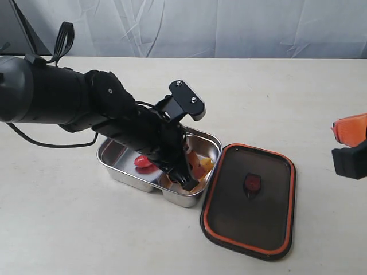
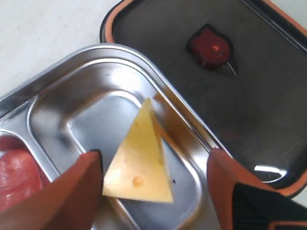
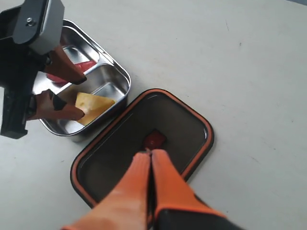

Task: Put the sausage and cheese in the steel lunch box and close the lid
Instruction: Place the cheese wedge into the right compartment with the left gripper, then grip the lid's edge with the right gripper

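The steel lunch box (image 1: 117, 171) (image 2: 72, 60) (image 3: 123, 76) stands open on the table. In its right compartment lies the pale-yellow cheese (image 2: 139, 165) (image 3: 93, 106) (image 1: 202, 166), leaning on the wall. The red sausage (image 1: 142, 162) (image 2: 17, 175) (image 3: 88, 64) rests in the other compartment. My left gripper (image 2: 154, 154) (image 1: 192, 172) (image 3: 82, 96) reaches down into the box, open, its fingers either side of the cheese, one finger right beside it and the other well clear. The dark lid (image 1: 241, 223) (image 2: 249, 96) (image 3: 120, 158) lies flat right of the box. My right gripper (image 3: 151, 152) hovers shut high over the table, well right of the lid.
The pale tabletop (image 1: 287, 91) stretches around box and lid, with a white curtain behind. My left arm (image 1: 69, 100) slants across the box from the left. The right gripper shows at the exterior view's right edge.
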You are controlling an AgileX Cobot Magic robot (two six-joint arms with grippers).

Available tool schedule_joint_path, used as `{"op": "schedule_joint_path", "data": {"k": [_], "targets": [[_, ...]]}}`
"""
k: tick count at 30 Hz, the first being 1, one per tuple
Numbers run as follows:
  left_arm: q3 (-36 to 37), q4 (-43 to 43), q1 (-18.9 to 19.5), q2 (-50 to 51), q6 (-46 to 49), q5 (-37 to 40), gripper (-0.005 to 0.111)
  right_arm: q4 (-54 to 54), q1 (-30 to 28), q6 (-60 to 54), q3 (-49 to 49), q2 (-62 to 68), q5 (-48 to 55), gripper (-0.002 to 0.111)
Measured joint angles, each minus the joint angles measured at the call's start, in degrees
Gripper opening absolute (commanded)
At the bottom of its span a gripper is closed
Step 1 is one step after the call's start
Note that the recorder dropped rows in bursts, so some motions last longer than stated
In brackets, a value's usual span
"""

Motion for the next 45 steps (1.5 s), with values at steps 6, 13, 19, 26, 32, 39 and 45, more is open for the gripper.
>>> {"op": "schedule_joint_path", "data": {"k": [6,13,19,26,32,39,45], "targets": [[0.0,4.7,0.0,-0.5,-0.1,1.2,0.025,0.0,0.0,6.4,0.0,0.1,1.6,0.000],[0.0,9.0,2.2,-6.5,-5.6,2.7,0.000,-2.2,0.0,14.2,0.0,5.0,10.8,0.000],[0.0,9.7,7.2,-13.5,-11.5,8.0,0.000,-1.7,-0.4,15.2,0.0,10.8,11.1,0.000],[3.3,11.4,11.0,-23.1,-15.8,10.1,0.000,8.9,-7.7,5.0,0.0,18.9,6.6,0.000],[9.2,11.4,11.5,-31.3,-17.2,10.2,0.000,14.2,-17.8,-2.6,0.0,27.6,3.7,0.002],[12.9,9.0,11.6,-37.1,-17.9,10.2,0.000,19.0,-25.4,-8.7,0.0,36.6,1.0,0.041],[13.3,9.0,11.6,-39.7,-18.1,10.2,0.000,21.5,-25.9,-9.8,-0.4,40.3,-1.3,0.046]]}}
